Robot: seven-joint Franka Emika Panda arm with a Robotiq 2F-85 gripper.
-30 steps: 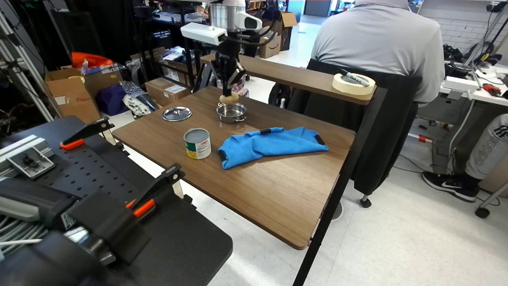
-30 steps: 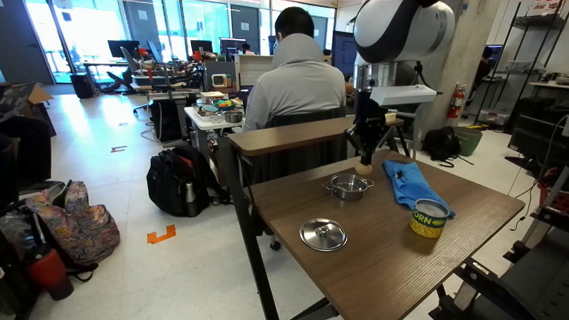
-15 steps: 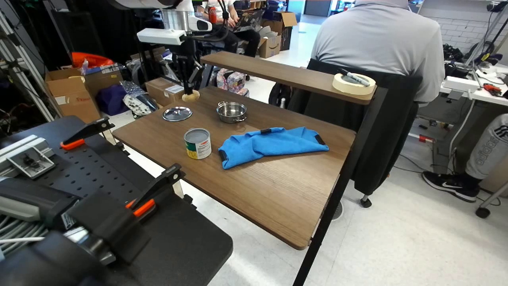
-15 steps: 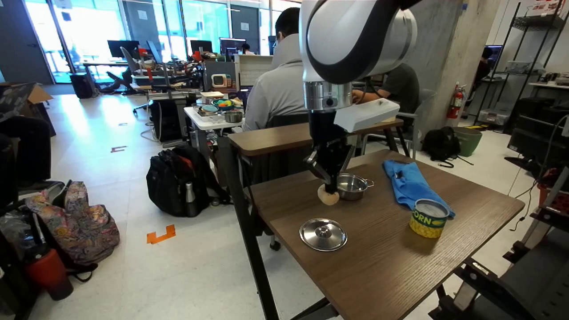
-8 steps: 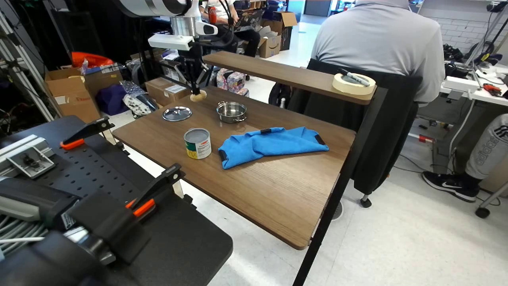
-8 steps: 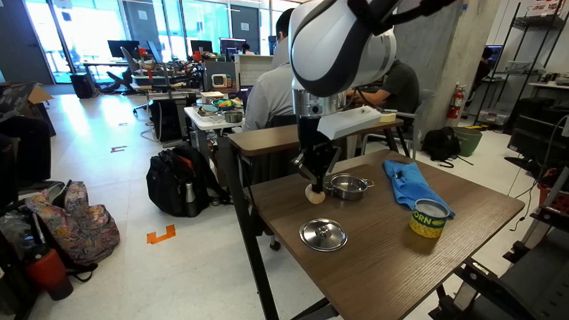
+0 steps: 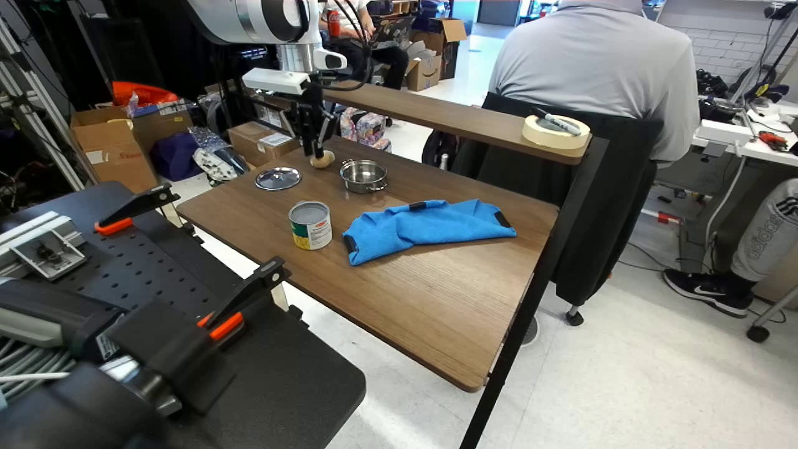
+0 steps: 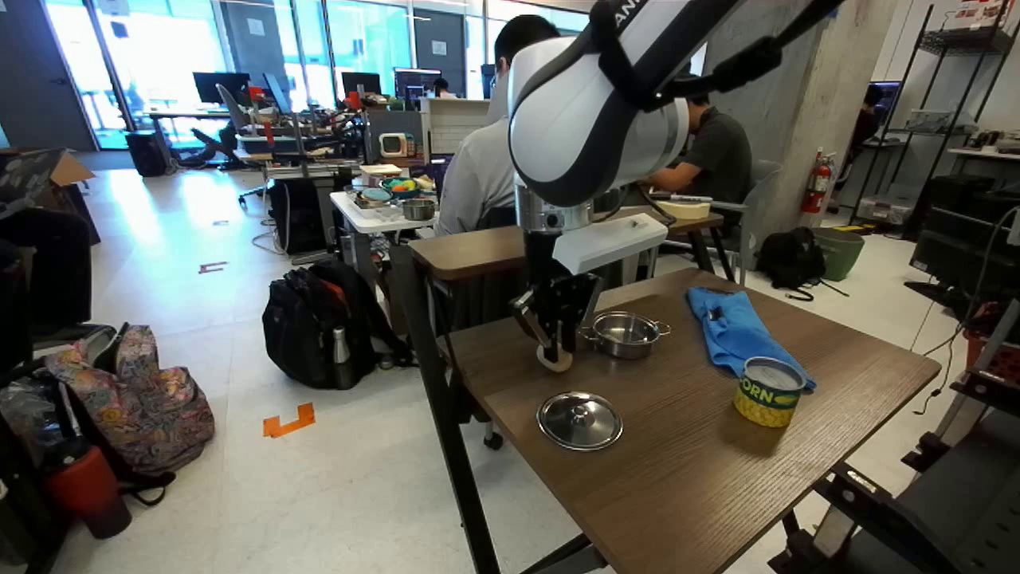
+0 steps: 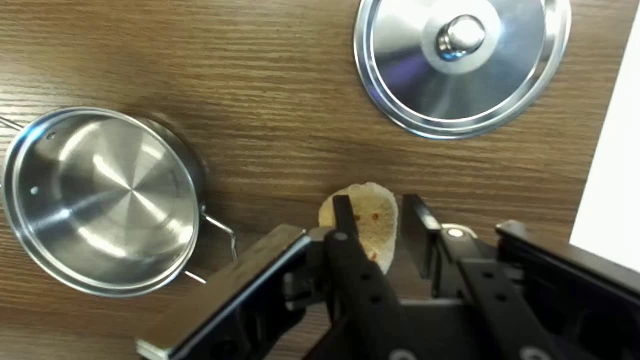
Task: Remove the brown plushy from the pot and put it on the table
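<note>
The fingers [image 9: 345, 250] are spread, one on either side of the brown plushy [image 9: 377, 225], which appears to rest on the desk [image 7: 424, 312] just beside the pot [image 9: 102, 200]. In the wrist view one finger hides part of the plushy, while a narrow gap shows between it and the opposite finger; whether the nearer one touches it I cannot tell. The plushy is a small, rounded tan lump with a few reddish-brown specks on top. The pot stands upright to its left in that view, its shiny inner bottom in sight and a thin wire handle bent toward the plushy. Above and to the right lies a round silvery lid [image 9: 480, 95], knob up, apart from both. In both exterior views the robot arm [image 8: 594, 119] points its wrist down over this part of the desk. A can [image 7: 310, 226] stands upright near the lid, and near the can a blue cloth [image 7: 430, 231] with black patches lies in a long, rumpled fold. Along the far side runs a narrower, higher board [image 7: 436, 115], carrying a tape roll [image 7: 555, 140] with a marker [image 7: 564, 125] across its top.
</note>
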